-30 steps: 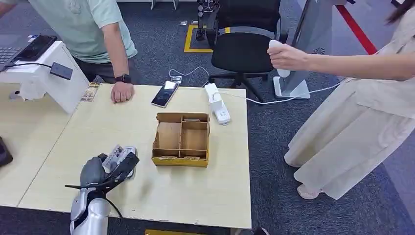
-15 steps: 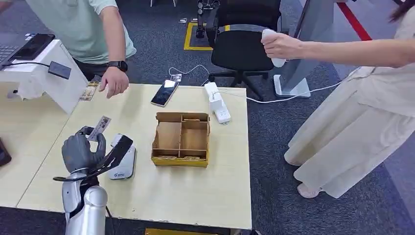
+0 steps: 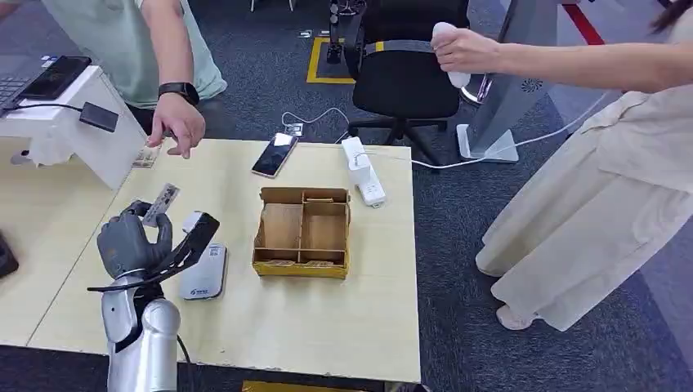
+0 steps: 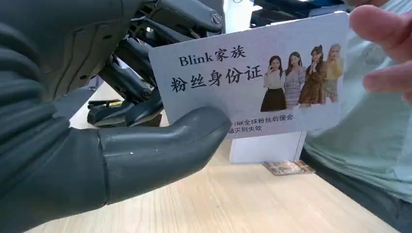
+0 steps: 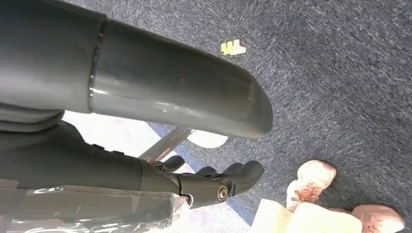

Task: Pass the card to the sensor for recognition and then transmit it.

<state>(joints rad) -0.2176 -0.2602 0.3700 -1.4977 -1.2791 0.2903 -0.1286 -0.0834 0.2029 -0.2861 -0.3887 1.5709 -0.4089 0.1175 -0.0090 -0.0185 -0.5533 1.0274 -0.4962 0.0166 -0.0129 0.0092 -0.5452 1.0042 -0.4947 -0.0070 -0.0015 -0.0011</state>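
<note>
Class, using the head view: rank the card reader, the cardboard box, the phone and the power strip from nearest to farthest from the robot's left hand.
From the left hand:
1. Card reader, just beside it on the table.
2. Cardboard box, mid-table.
3. Phone, at the far edge.
4. Power strip, far edge, beyond the box.

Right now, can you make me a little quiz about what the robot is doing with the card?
1. True or false: the left hand holds the card up off the table.
2. What lies on the table just right of that hand? A) the white sensor B) a cup C) a book
3. Fill in: the cardboard box has several ____ inside.

Key: 1 true; 2 A; 3 compartments.
</note>
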